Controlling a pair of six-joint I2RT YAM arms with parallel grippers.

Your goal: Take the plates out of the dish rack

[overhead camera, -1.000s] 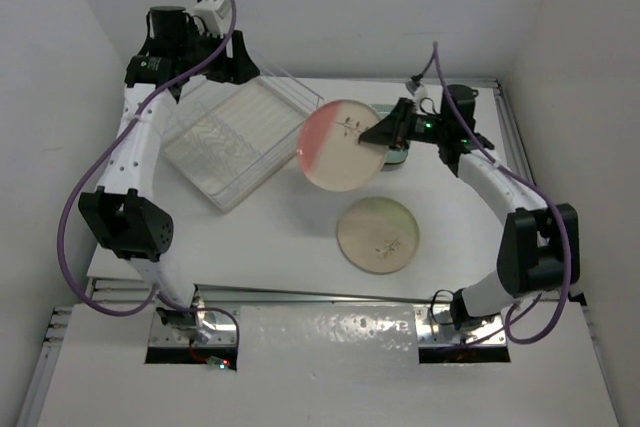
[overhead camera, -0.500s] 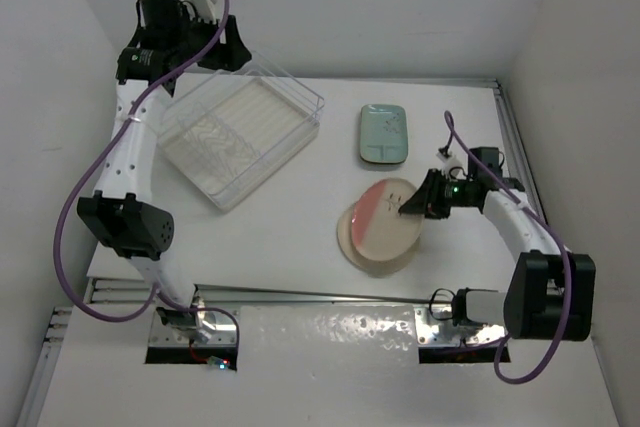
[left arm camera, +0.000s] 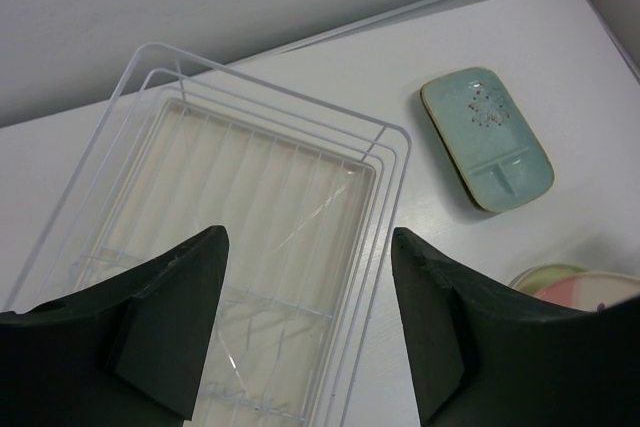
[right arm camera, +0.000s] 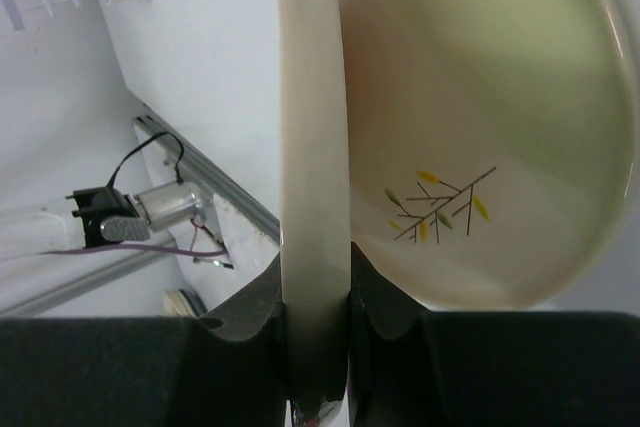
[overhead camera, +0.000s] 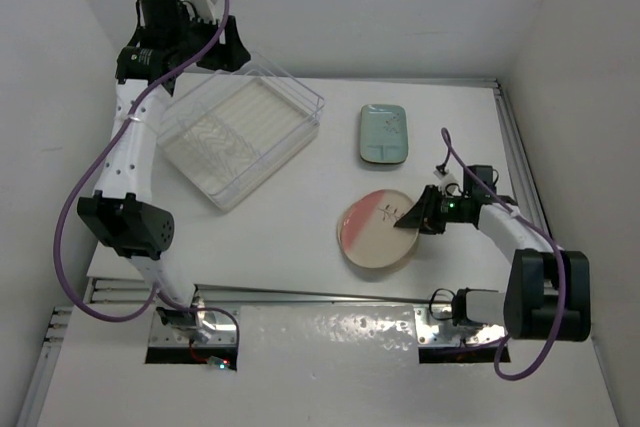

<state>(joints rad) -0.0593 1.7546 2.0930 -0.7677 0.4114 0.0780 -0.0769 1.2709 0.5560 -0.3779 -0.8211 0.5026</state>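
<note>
Since the rack [overhead camera: 240,142] shows only its bare ribbed base, unloading looks nearly done: the right claw [overhead camera: 412,215] grips the pink plate [overhead camera: 372,232] by its rim, angled over the yellow-green plate [right arm camera: 500,97] on the table [overhead camera: 290,237], not yet let go. I count one rack and three plates: pink, yellow-green, and a blue-green plate [overhead camera: 385,134] lying apart. The left claw [left arm camera: 308,277] hangs open above the rack.

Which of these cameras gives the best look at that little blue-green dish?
The left wrist view: the blue-green rectangular plate appears whole and close, with its dark sprig marks and inner ridges clear. The top view also shows it whole, lying flat on the table, but small. The right wrist view misses it entirely.
</note>
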